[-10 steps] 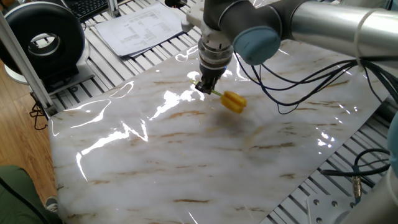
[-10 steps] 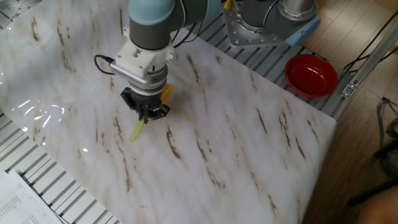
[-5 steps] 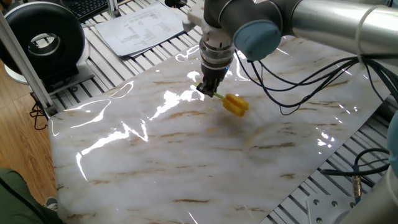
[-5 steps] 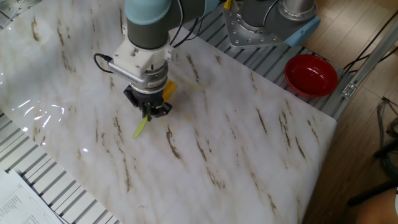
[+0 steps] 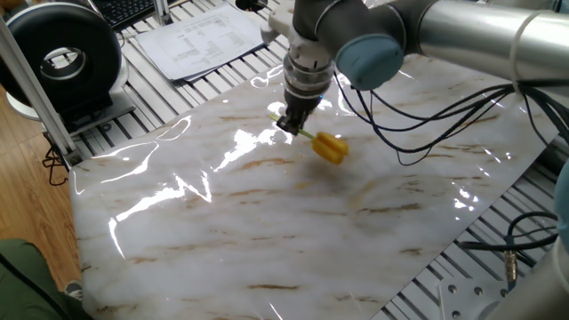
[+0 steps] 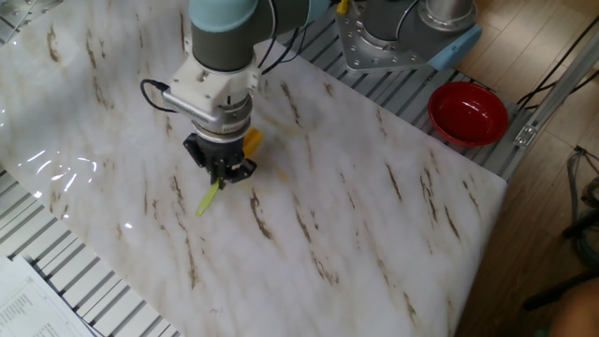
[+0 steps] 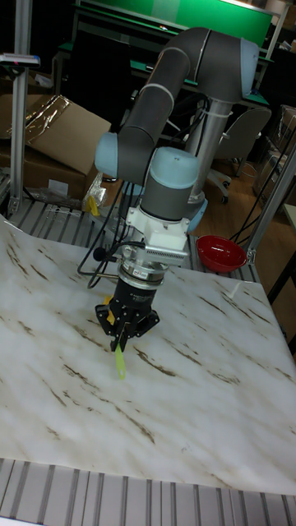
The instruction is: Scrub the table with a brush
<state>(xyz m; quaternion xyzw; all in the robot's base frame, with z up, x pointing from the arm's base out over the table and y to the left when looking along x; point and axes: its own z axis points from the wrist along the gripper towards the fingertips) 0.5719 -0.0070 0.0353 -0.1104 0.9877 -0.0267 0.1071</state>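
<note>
UR5 arm's black two-finger gripper (image 5: 291, 124) points straight down over the glossy white marble-look table (image 5: 267, 231) with brown veins. Fingers are clamped on the thin pale yellow-green stick handle of the small brush (image 5: 324, 145), about mid-handle. Chunky yellow bristle head hangs just above the slab on one side of the gripper; the free handle end (image 6: 206, 199) sticks out on the other side, low over the surface. Tall fixed view: handle tip (image 7: 120, 362) visible below the fingers. Red bowl (image 6: 467, 113) sits off the slab on the slatted frame.
</note>
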